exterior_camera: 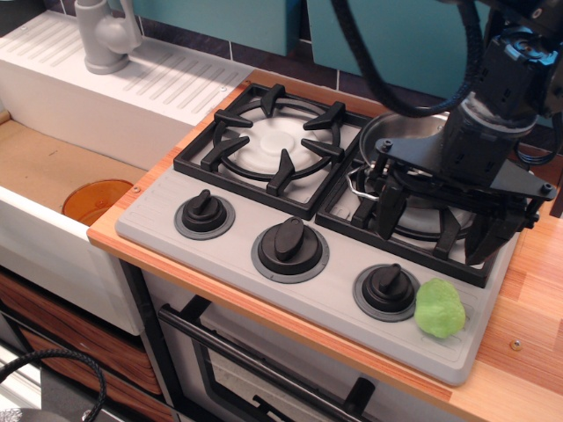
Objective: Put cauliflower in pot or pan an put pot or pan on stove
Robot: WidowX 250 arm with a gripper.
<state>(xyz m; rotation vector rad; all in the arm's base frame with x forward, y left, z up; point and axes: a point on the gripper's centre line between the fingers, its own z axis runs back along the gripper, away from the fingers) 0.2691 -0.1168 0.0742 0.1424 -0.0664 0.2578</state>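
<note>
The light-green cauliflower (440, 308) lies on the front right corner of the grey stove (229, 264), just right of the right knob (387, 288). The shiny steel pot (400, 132) sits on the right burner grate, mostly hidden behind my arm; one wire loop handle (356, 186) shows at its left. My gripper (438, 227) hangs low over the right burner, in front of the pot and behind the cauliflower. Its two dark fingers (390, 209) are spread wide apart with nothing between them.
The left burner grate (277, 145) is bare. An orange dish (97, 200) lies in the sink at left, with a grey faucet (106, 35) behind it. Wooden counter (528, 299) runs along the right. An oven door handle (255, 369) is below the stove.
</note>
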